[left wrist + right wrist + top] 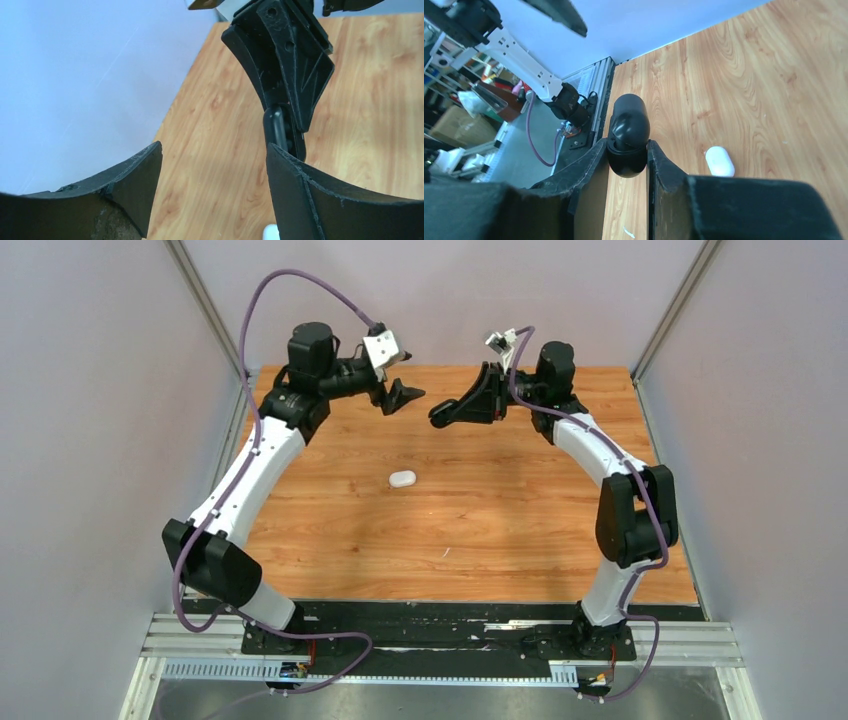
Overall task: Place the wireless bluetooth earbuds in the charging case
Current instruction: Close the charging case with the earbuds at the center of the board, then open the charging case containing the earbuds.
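Note:
My right gripper point(626, 150) is shut on a black oval charging case point(626, 132) and holds it above the back of the table; its lid looks tipped open. In the top view the right gripper point(440, 415) faces my left gripper point(405, 395), a short gap apart. The left gripper point(214, 150) is open with nothing between its fingers. Just ahead of it is the right gripper point(285, 65) with the black case point(274, 127). A white oval case point(402, 478) lies closed on the wood, also visible from the right wrist as the white case point(719, 161). No earbuds are in view.
The wooden table top point(520, 530) is walled by grey panels at left, back and right. A black base strip point(450, 615) and a metal rail run along the near edge. In the right wrist view the left arm's white link point(519, 60) is at upper left.

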Controlling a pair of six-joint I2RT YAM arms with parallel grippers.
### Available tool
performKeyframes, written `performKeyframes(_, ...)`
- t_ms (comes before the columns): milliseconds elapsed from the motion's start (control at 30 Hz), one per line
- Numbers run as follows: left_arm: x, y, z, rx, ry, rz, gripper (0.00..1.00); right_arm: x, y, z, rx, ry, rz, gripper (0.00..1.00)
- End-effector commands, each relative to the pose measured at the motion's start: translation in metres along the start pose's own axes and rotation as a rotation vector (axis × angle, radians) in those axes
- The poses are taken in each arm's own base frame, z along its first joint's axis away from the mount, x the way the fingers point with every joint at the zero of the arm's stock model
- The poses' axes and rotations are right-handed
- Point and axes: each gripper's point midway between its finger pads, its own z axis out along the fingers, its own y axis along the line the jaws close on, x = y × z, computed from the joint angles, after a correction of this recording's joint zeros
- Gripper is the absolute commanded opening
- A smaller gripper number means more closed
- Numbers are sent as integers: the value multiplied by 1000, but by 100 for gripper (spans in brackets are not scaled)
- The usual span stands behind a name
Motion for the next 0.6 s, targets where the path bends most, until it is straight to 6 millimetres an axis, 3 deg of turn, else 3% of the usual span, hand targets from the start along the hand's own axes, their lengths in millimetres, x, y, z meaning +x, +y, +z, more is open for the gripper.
performKeyframes(0, -16, -44, -7, 258, -61, -196, 80, -21, 42, -4, -73, 17, -250, 0)
performKeyframes(267, -18, -61, 0, 397, -98, -305, 64, -24, 52, 9, -80, 15, -376, 0)
performKeyframes(567, -10, -47, 7, 305, -73, -312, 66, -21, 56, 16, -100, 32, -426, 0)
